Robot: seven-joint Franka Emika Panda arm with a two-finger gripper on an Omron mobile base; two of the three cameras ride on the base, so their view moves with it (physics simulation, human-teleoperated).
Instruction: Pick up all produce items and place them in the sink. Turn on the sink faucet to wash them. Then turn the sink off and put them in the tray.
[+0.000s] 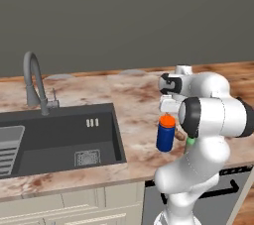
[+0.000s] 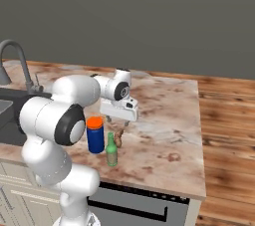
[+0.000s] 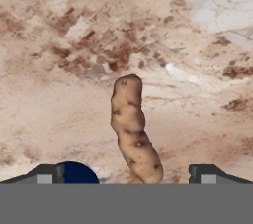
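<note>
Fingers [image 3: 45, 173] wide apart, above produce [image 3: 133, 129]

Readable text: none in any view.
Can [image 1: 165, 133]: blue body and orange lid, plain, no label to read.
Bottle [image 2: 112, 150]: green, beside the can, no label legible.
Sink [image 1: 59, 140]: three slots on its back wall, no markings.
Counter [image 3: 64, 35]: marbled pattern only, no signs.
</note>
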